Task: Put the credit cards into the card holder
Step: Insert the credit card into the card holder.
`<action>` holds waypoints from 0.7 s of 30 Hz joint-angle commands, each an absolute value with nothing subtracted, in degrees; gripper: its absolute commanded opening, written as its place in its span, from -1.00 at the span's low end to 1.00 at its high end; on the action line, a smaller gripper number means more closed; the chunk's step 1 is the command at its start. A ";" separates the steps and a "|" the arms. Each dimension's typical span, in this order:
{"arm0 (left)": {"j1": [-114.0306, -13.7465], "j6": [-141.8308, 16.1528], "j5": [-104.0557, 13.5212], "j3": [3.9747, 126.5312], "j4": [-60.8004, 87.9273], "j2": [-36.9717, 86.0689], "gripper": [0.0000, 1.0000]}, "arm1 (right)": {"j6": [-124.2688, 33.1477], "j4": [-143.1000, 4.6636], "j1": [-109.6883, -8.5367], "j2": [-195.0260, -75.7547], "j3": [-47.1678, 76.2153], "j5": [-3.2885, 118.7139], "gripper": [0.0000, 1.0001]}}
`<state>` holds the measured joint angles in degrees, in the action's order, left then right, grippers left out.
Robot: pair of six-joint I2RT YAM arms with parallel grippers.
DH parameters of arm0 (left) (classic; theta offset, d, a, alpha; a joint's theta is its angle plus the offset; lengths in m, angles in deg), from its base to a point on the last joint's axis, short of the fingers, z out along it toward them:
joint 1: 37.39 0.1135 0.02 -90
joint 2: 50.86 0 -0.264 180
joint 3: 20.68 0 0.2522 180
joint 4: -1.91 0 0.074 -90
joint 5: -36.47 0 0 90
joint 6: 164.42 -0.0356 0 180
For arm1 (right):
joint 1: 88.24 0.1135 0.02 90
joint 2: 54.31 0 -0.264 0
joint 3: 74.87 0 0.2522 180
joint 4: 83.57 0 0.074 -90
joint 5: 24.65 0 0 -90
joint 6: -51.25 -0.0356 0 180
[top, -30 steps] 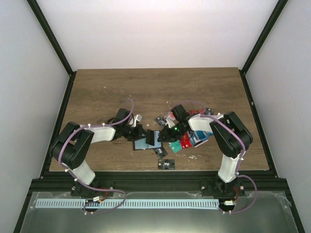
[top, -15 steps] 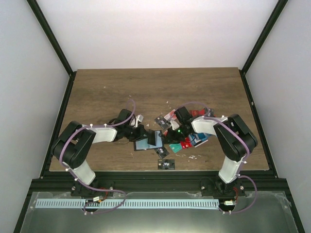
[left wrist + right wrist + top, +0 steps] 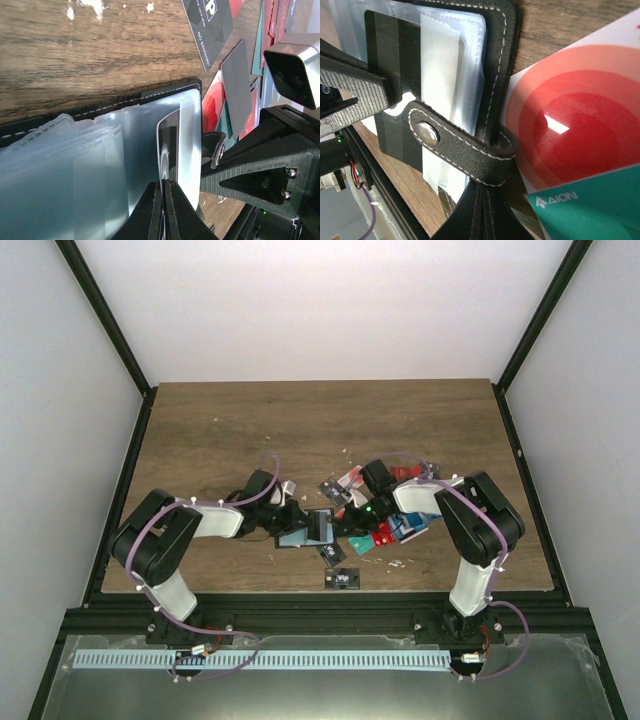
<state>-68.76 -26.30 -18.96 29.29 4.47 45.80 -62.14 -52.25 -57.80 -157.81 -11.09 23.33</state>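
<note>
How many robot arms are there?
2. The left arm is on the left and the right arm is on the right. Both reach the card holder mid-table. None seems hidden.

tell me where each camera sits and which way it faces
Top external: fixed high behind the bases, looking down at the table; left arm and right arm show whole, meeting over the card holder beside the credit cards.
Left wrist: on the left arm, looking along the left gripper, shut on a black card in the holder's clear sleeves.
Right wrist: on the right arm, looking along the right gripper, shut on the holder's snap tab.
Shared: both wrist views show the card holder and the other arm's gripper.
</note>
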 commanded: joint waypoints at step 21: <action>-72.02 -23.88 -23.73 30.38 12.83 46.74 -0.67 | -60.85 -51.57 -57.82 -157.33 -9.74 24.04 -0.99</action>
<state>-71.17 -22.08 -21.58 29.55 3.02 47.20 -61.93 -52.16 -57.91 -158.01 -11.00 22.79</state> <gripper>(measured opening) 0.143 0.018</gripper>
